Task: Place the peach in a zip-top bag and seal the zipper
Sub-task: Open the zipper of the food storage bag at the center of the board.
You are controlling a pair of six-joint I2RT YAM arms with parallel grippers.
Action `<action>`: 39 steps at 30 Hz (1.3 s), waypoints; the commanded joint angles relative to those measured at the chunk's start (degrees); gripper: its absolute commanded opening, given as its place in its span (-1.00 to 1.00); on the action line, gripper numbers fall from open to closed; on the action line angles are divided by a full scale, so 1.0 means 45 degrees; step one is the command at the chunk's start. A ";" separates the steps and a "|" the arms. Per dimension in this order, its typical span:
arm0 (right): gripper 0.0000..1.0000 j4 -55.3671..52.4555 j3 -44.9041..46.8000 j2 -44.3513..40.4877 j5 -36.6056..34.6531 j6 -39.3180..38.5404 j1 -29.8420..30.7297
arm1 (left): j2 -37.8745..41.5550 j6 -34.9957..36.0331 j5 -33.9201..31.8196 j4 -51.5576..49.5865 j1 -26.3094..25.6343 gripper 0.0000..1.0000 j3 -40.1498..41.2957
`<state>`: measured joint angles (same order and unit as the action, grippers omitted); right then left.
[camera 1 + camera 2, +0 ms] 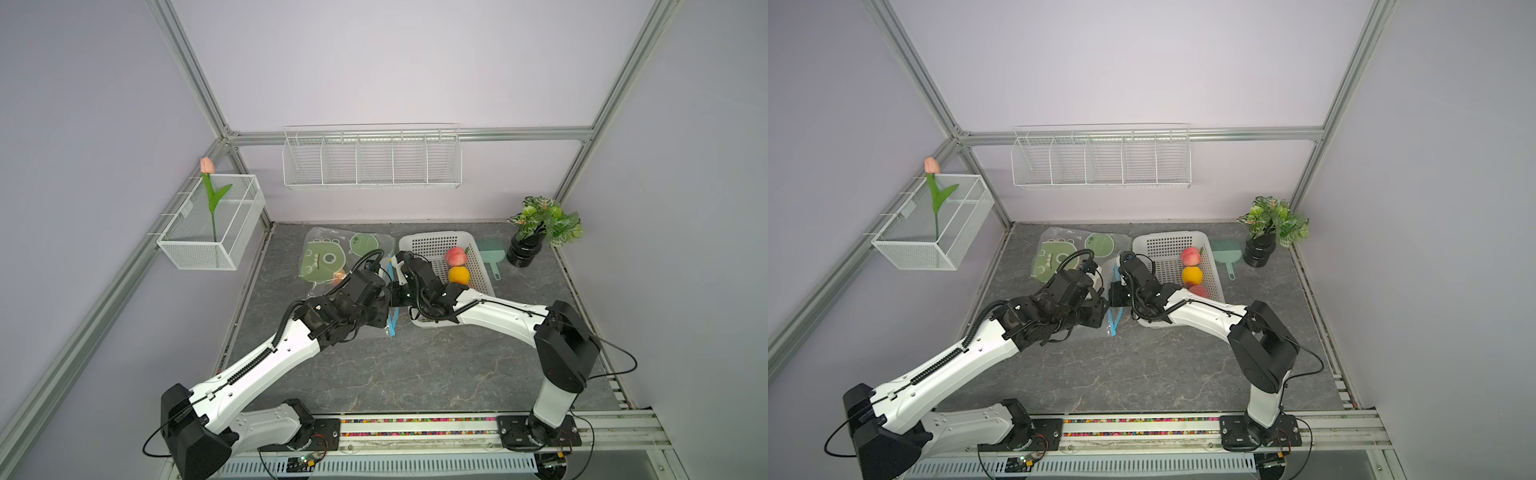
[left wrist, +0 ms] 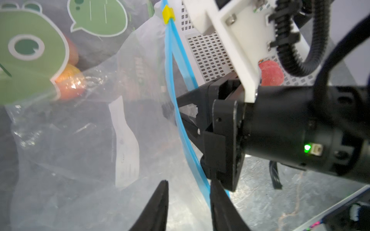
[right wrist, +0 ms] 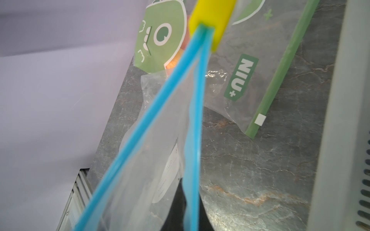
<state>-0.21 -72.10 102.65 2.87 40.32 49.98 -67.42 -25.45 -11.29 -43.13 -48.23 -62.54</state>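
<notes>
We're in a robot lab cell. Marble-look tabletop (image 1: 415,374) boxed in by aluminium frame (image 1: 190,70) and blank lilac panels (image 1: 395,62). Left arm (image 1: 266,357) and right arm (image 1: 498,316) bolted to a rail (image 1: 415,432) along its near edge. Wire rack (image 1: 372,160) over its far edge, potted plant (image 1: 544,220) on its far right corner.

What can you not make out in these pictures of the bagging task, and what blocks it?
- Left gripper: the bottom edge of the left wrist view cuts its fingers; its wrist covers them in both top views.
- Fruit in the printed bag: print and glare cover it, left wrist view.
- Third fruit in the basket: right arm overlaps it in a top view.
- Label on the clear bag: blurred, left wrist view.
</notes>
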 commanded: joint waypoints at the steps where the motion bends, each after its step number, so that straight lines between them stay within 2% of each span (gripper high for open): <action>1: -0.86 0.0516 0.0004 -0.0380 0.0309 0.0481 0.0108 | 0.0085 -0.0756 -0.0961 0.0216 -0.0005 -0.48 0.0165; 8: -0.86 0.0300 0.0035 -0.0297 0.0337 0.0226 0.0105 | 0.1090 -0.1390 -0.1411 0.1423 0.0178 -0.42 0.0474; 12: -0.86 0.0338 0.0011 -0.0292 0.0469 0.0236 0.0123 | 0.1244 -0.1454 -0.0343 0.2124 0.0984 -0.36 0.0627; 17: -0.87 0.0337 0.0005 -0.0297 0.0475 0.0178 0.0164 | 0.0868 -0.1467 0.0254 0.2565 0.1471 -0.33 0.0522; 23: -0.86 0.0342 -0.0024 -0.0263 0.0534 0.0167 0.0198 | 0.0308 -0.1884 0.1875 0.3618 0.2196 -0.35 0.0713; 39: -0.86 0.0298 -0.0109 -0.0251 0.0583 0.0098 0.0232 | -0.1424 -0.1750 0.1712 0.3066 0.2219 -0.42 0.0386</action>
<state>0.49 -72.10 102.65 4.80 40.23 50.52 -72.51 -32.99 -3.14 -28.03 -38.28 -60.10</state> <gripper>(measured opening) 0.071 0.289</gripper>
